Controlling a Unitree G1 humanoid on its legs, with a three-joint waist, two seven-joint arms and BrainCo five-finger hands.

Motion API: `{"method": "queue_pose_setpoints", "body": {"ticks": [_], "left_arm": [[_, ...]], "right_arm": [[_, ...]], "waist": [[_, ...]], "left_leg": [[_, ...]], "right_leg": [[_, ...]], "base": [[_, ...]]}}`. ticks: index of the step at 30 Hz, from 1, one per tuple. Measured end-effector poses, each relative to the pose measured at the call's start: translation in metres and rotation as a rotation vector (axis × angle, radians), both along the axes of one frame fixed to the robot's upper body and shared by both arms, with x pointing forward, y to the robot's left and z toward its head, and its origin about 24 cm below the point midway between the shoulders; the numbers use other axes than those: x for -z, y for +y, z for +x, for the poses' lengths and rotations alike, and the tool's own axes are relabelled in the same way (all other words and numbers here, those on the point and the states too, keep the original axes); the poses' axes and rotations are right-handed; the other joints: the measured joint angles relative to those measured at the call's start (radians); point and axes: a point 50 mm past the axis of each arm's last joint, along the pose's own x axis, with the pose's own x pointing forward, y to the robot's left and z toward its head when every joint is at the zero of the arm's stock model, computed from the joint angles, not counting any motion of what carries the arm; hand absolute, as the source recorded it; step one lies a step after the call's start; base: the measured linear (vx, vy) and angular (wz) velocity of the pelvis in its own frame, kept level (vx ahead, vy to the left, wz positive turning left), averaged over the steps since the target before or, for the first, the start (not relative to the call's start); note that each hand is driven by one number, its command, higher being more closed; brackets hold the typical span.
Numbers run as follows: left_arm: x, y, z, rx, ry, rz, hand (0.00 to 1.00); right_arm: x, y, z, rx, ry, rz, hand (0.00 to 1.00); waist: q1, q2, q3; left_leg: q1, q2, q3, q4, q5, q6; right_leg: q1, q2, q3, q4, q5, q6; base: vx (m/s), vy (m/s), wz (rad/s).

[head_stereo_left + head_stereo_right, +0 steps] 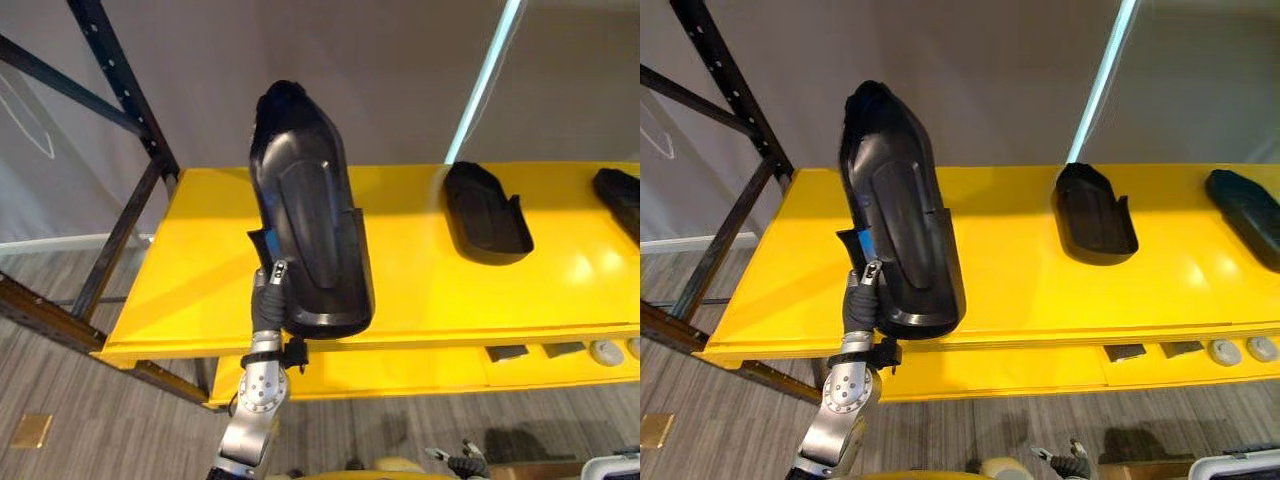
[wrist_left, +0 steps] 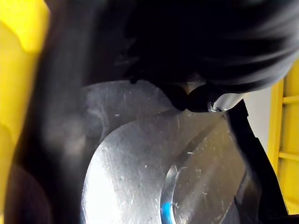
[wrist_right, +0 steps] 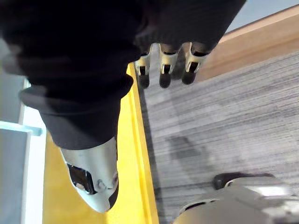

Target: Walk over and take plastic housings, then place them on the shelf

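Observation:
A long black plastic housing stands tilted upright over the front left part of the yellow shelf, its lower end near the shelf's front edge. My left hand grips it from below and behind, with the thumb pressed on its inner face; the other fingers are hidden behind it. Two more black housings lie flat on the shelf, one in the middle and one at the far right edge. My right hand hangs low beside the shelf's yellow edge, fingers relaxed and holding nothing.
A dark metal rack upright with diagonal braces stands at the shelf's left end. A lower yellow level holds small dark blocks and grey round parts. A pale blue strip runs up the wall behind. Grey floor lies below.

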Motion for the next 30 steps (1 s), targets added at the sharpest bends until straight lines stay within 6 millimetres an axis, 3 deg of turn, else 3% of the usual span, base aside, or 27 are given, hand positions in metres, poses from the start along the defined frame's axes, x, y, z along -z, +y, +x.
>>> {"method": "queue_pose_setpoints", "body": {"ticks": [6,11,16,20,27,30], "left_arm": [[0.004,0.017,0.002,-0.067,0.024,0.058,1.0],[0.015,0.045,0.017,-0.152,0.092,0.174,1.0],[0.032,0.078,0.041,-0.258,0.226,0.256,1.0],[0.038,0.091,0.053,-0.283,0.288,0.292,1.0],[0.048,0.112,0.074,-0.338,0.413,0.318,1.0],[0.042,0.118,0.086,-0.346,0.422,0.341,1.0]], "right_arm": [[-0.001,0.0,0.001,-0.002,-0.006,-0.003,0.0],[-0.002,-0.003,0.004,-0.042,-0.008,-0.01,0.0],[0.0,-0.003,0.007,-0.059,0.002,0.006,0.0],[0.001,-0.003,0.005,-0.075,0.015,0.02,0.0],[0.003,-0.004,-0.003,-0.092,0.054,0.02,0.0],[0.004,-0.003,-0.003,-0.101,0.061,0.025,0.0]], "waist": [[-0.001,0.015,-0.017],[0.003,0.035,-0.042],[-0.007,0.037,-0.04],[-0.011,0.035,-0.037],[-0.016,0.025,-0.033],[-0.016,0.018,-0.031]], "left_leg": [[0.04,-0.003,0.033,-0.045,0.013,0.009],[0.044,-0.011,0.036,-0.083,0.043,0.011],[0.059,-0.032,0.034,-0.173,0.113,0.006],[0.05,-0.032,0.032,-0.179,0.12,-0.001],[0.02,-0.035,0.031,-0.179,0.127,-0.006],[0.001,-0.039,0.033,-0.179,0.13,-0.001]], "right_leg": [[0.046,0.009,0.027,-0.079,0.058,0.021],[0.048,0.012,0.04,-0.116,0.096,0.025],[0.031,0.012,0.044,-0.145,0.113,0.009],[0.027,0.014,0.045,-0.163,0.121,0.003],[0.003,0.013,0.05,-0.178,0.138,0.023],[-0.016,0.011,0.059,-0.178,0.147,0.022]], "base": [[0.0,0.056,-0.16],[-0.07,0.008,-0.04],[-0.15,-0.044,-0.03],[-0.15,-0.05,-0.02],[-0.04,-0.015,-0.02],[0.03,0.01,-0.04]]}}
